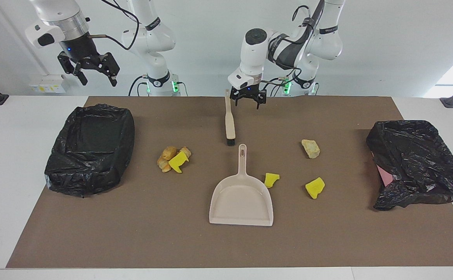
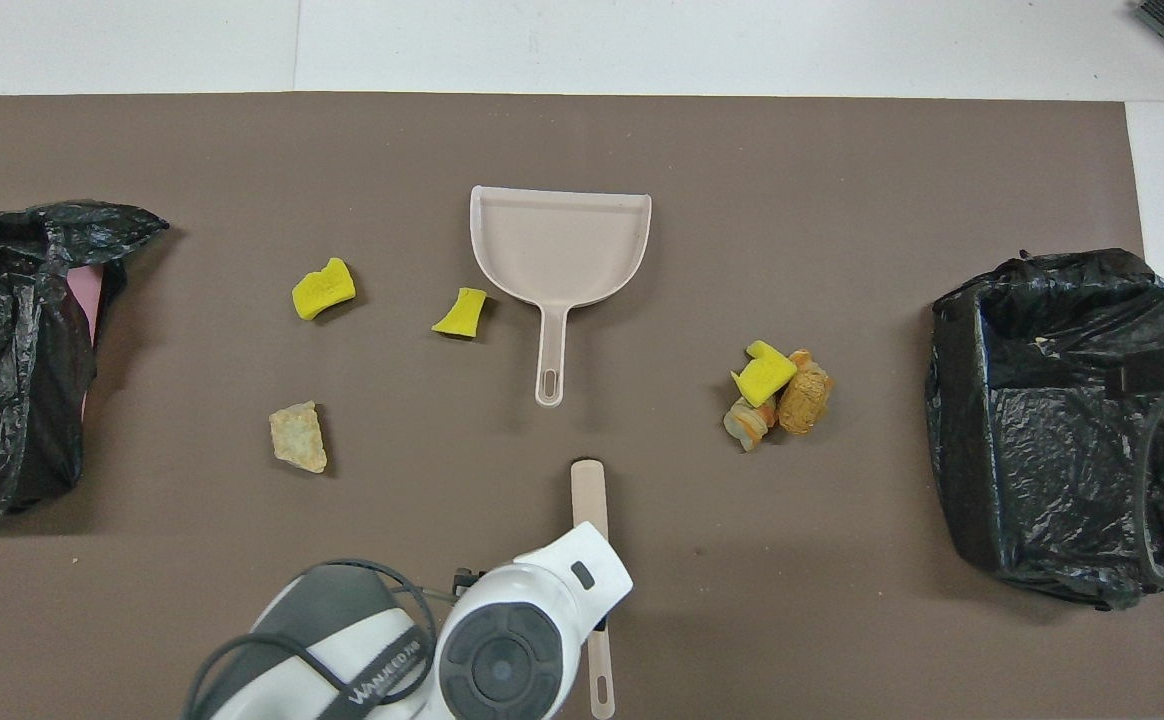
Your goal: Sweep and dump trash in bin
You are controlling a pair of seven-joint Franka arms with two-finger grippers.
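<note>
Matte brown mat (image 1: 141,233), crumpled black-bagged bin (image 1: 90,147), spongy trash (image 1: 174,158); left claw (image 1: 248,100) and right claw (image 1: 94,72) released.

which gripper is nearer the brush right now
Left. The left gripper hangs open right beside the brush handle; the right gripper waits raised over the bin.

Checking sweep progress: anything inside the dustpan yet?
No. The dustpan is bare in both views. All trash lies on the mat: two yellow sponge bits beside it, a tan lump, and a pile near the open bin. Nothing covers the pan.
</note>
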